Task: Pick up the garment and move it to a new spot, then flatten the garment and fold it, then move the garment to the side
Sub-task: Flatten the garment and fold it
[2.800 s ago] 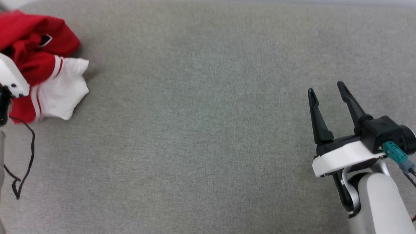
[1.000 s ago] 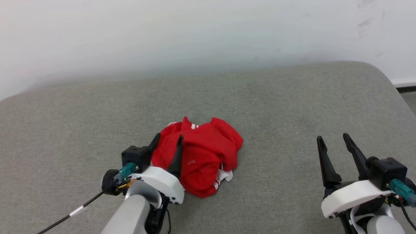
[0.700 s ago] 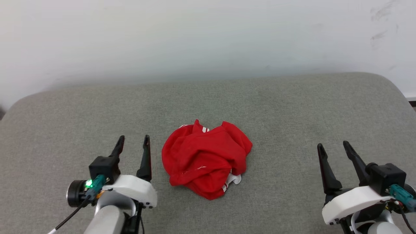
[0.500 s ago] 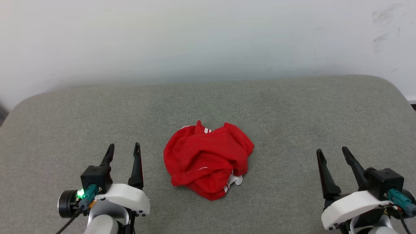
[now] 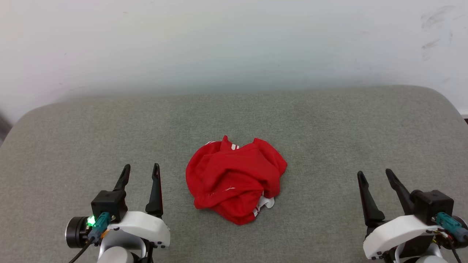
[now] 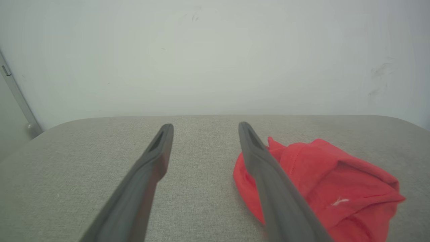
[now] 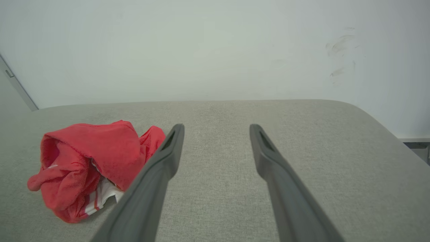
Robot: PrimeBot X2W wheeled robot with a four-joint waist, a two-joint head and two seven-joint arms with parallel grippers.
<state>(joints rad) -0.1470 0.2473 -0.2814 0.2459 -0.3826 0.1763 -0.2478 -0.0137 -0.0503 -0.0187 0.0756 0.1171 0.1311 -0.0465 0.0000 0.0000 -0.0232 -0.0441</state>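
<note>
Garment (image 5: 234,179) handling begins, nearest the camera, with two empty claws: the left gripper (image 5: 141,166) at the lower left and the right gripper (image 5: 374,172) at the lower right, each with its fingers spread apart and nothing between them. The left one sits near the red heap's left side without touching it; the right one is well apart from it across bare grey cushion (image 5: 329,128). Beyond the fingertips, the jersey lies crumpled in a rounded bundle at about the middle of the cushion, folds piled over one another. A white sleeve piece (image 5: 265,202) with red stripes peeks from under its near right edge, and a bit of striped trim (image 5: 230,146) shows at its far edge. Behind the cushion's rounded back edge rises a plain pale wall (image 5: 234,44).

By my reading the move to a new spot looks done and flattening is the step in hand. To do it well, each claw should come in low from its own side and pinch a single outer layer, not the bulk; the white sleeve piece is the clearest hold for the right side. Then draw the two holds apart evenly, keeping the cloth skimming the cushion so it spreads instead of lifting as a lump
</note>
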